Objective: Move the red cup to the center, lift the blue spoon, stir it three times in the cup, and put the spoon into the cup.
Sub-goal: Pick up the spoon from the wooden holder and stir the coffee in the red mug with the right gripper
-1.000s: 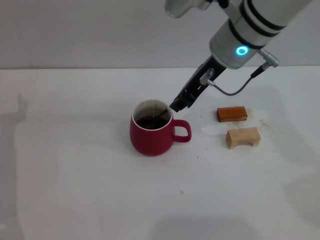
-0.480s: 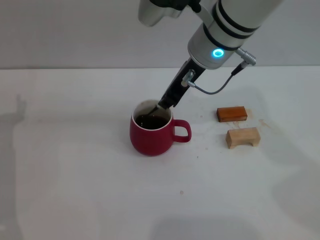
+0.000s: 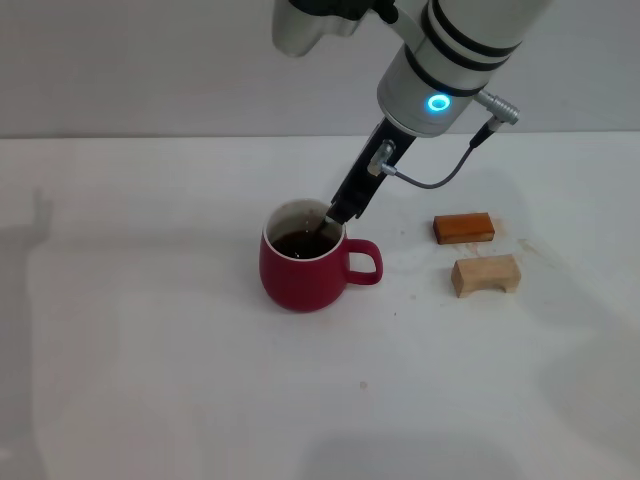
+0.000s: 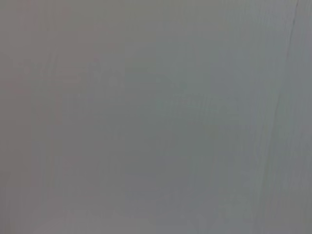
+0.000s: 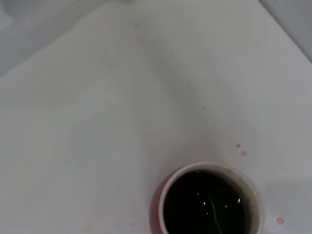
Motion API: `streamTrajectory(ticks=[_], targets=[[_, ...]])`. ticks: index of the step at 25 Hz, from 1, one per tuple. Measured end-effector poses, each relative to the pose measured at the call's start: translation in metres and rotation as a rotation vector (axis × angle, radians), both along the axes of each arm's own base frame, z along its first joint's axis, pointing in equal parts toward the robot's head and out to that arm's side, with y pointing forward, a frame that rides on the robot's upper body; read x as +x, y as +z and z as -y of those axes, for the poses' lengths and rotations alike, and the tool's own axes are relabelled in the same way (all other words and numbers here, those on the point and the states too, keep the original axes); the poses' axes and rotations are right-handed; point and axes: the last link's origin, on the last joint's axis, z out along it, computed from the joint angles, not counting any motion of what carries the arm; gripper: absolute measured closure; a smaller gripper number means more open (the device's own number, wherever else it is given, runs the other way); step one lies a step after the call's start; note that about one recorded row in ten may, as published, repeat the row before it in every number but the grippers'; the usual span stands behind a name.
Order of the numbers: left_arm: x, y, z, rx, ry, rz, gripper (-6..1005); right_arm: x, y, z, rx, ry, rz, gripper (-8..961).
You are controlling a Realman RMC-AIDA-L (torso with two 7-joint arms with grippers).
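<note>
Slanting bowl-down into the red cup [image 3: 302, 268] — blue spoon [image 3: 322, 226], right gripper [image 3: 343, 212] jaws clenched.

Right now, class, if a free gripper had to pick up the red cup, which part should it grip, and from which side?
Grip the loop handle of the red cup, coming in from the robot's right, the side of the two blocks. The handle sticks out that way with bare table beside it. Coming from above looks poor: the right gripper holds the spoon in the dark liquid over the rim.
</note>
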Motion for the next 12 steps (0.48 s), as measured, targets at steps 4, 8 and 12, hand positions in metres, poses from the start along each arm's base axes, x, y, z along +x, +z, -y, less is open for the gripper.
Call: streamTrajectory(ticks=[4, 8, 12], targets=[[0.000, 0.000, 0.000, 0.001, 0.000, 0.000, 138, -0.004, 0.000, 0.004, -0.023, 0.001, 0.010, 817], [0.000, 0.001, 0.000, 0.001, -0.001, -0.001, 138, -0.009, -0.002, 0.006, -0.029, 0.011, -0.001, 818], [0.000, 0.001, 0.000, 0.003, -0.001, -0.001, 138, -0.015, -0.004, 0.005, -0.020, 0.026, -0.017, 818]])
